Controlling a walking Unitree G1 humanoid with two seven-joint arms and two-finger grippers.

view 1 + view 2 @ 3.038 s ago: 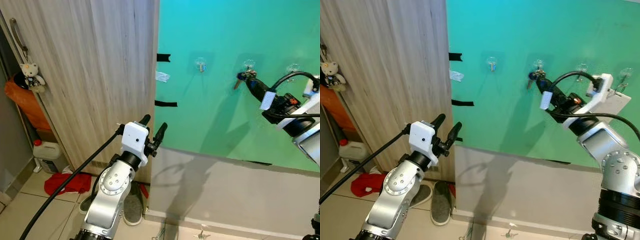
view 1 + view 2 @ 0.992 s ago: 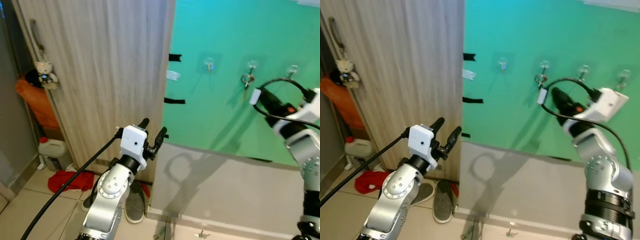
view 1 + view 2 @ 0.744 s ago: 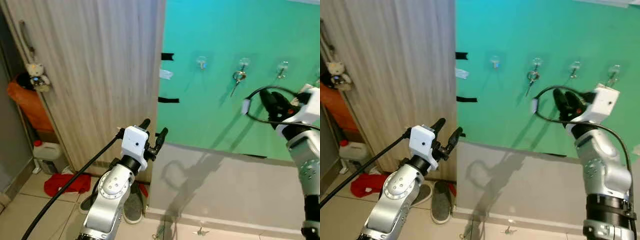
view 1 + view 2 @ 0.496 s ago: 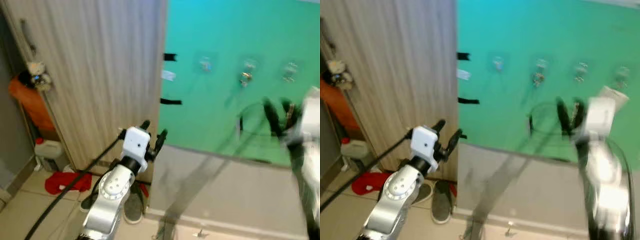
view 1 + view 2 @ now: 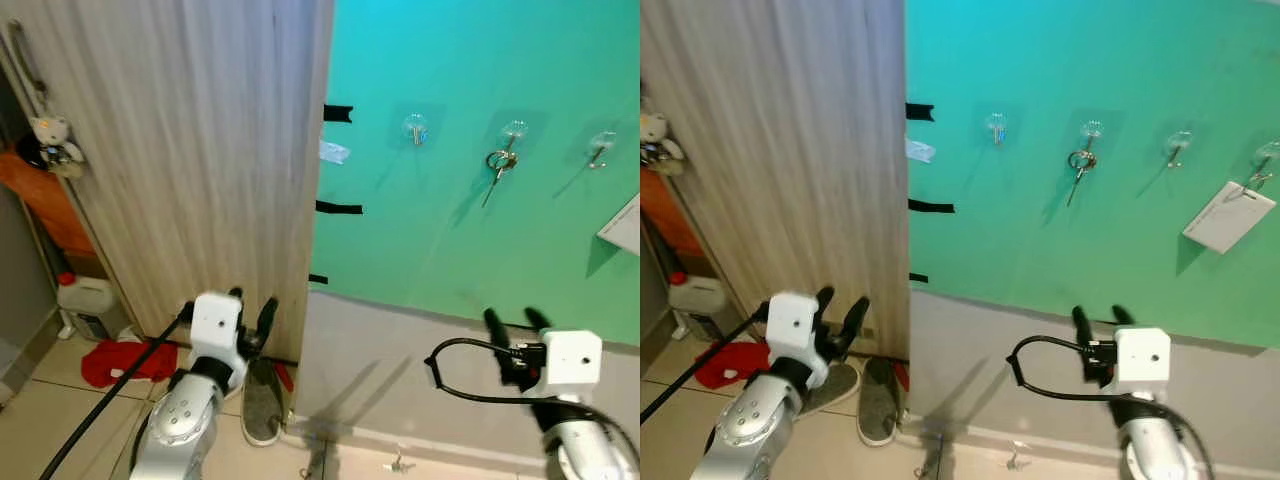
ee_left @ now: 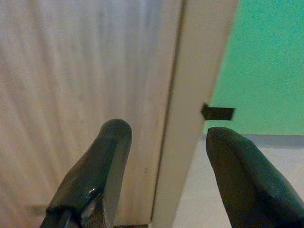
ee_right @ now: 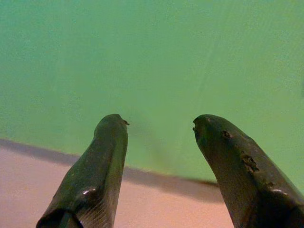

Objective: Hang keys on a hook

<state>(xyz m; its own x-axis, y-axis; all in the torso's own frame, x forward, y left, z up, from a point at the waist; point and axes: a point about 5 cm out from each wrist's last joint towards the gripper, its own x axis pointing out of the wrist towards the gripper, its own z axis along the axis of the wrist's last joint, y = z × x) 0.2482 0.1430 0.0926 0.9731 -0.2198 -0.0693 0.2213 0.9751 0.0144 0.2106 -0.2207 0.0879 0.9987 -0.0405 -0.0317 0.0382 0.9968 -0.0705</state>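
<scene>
A set of keys [image 5: 497, 168] hangs from the second clear hook [image 5: 514, 130] on the green wall. My right gripper [image 5: 512, 321] is low, well below the keys, in front of the grey lower wall, open and holding nothing. Its fingers [image 7: 104, 161] point at the line where green meets grey. My left gripper [image 5: 250, 304] is low at the left by the wooden panel, open and empty, and its fingers [image 6: 107, 156] face the panel's edge.
More clear hooks [image 5: 415, 128] line the green wall; a white card [image 5: 1226, 215] hangs from the far right one. A wooden panel [image 5: 200, 150] stands at the left, with a teddy charm [image 5: 50, 135], a white jug [image 5: 85, 297], a red cloth [image 5: 120, 362] and a shoe [image 5: 262, 400].
My right gripper has let go of the keys, which stay on the hook, and has dropped from hook height to low in front of the grey wall. The left arm has lowered too.
</scene>
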